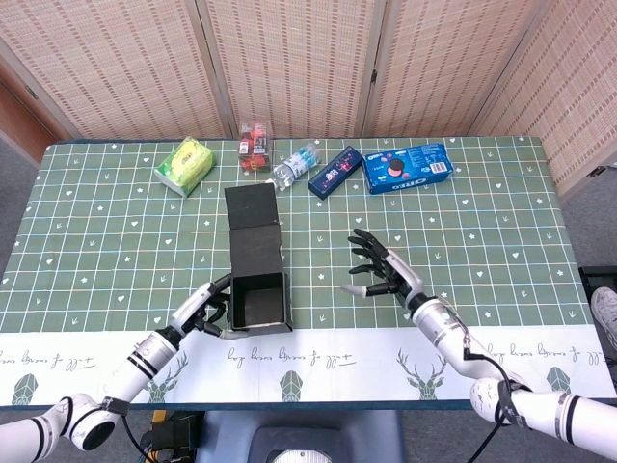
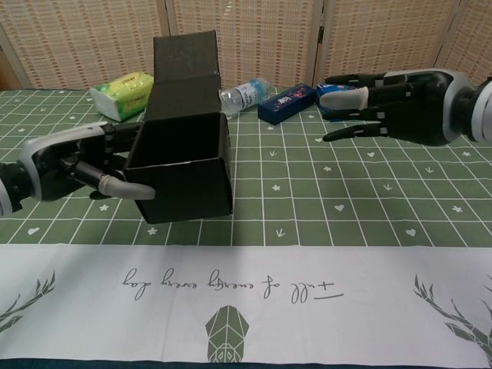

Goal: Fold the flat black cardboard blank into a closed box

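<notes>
The black cardboard box [image 1: 255, 262] [image 2: 181, 157] is partly formed, with its open mouth facing up and a lid flap [image 1: 251, 205] [image 2: 184, 52] standing at the far end. My left hand [image 1: 202, 309] [image 2: 73, 163] grips the box's left wall at the near corner and holds that end raised off the table. My right hand [image 1: 381, 271] [image 2: 396, 96] hovers to the right of the box, fingers spread, holding nothing and apart from the cardboard. The inside of the box is dark.
Along the far edge lie a green tissue pack [image 1: 185, 164], a red packet [image 1: 254, 143], a water bottle [image 1: 292, 167], a dark blue box [image 1: 335, 171] and a blue Oreo pack [image 1: 408, 167]. A white printed strip [image 2: 246, 292] runs along the table's near edge.
</notes>
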Action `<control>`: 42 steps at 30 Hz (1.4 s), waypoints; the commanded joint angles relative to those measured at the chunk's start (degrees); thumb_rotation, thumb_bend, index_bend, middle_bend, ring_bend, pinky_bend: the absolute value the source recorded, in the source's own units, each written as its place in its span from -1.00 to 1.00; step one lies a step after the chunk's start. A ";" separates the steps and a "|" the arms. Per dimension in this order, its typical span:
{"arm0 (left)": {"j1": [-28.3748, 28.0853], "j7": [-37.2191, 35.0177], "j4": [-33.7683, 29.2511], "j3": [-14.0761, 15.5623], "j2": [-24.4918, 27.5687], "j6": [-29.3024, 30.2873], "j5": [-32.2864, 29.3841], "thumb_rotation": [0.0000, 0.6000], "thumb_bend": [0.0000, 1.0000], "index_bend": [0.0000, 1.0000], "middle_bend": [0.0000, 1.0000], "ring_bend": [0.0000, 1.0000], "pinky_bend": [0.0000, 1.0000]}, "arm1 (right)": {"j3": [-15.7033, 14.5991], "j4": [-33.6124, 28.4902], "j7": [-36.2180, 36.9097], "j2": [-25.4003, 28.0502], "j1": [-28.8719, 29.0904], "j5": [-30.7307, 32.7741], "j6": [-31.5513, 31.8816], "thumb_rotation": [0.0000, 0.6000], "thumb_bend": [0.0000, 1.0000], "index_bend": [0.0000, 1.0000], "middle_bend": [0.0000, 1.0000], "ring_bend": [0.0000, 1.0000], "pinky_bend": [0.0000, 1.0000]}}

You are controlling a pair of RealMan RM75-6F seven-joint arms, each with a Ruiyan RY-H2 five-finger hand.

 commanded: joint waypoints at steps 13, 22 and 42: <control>-3.69 -3.82 -7.64 2.38 4.54 2.14 4.01 1.00 -0.78 -0.52 -0.51 0.28 0.80 | 7.20 10.30 30.17 -13.19 1.67 -22.30 -5.24 1.00 -0.92 -1.00 -1.00 -0.96 -0.63; -4.38 -3.79 -8.55 3.22 6.15 3.17 3.77 1.00 -0.78 -0.52 -0.51 0.28 0.80 | 0.98 14.78 36.94 -11.65 4.36 -30.64 -0.07 1.00 -0.47 -1.00 -1.00 -0.96 -0.65; -6.42 -0.75 -11.89 5.34 6.67 2.41 4.13 1.00 -0.77 -0.52 -0.51 0.28 0.80 | -0.33 19.07 29.05 -12.34 13.47 -22.29 2.85 1.00 -0.47 -1.00 -1.00 -0.97 -0.69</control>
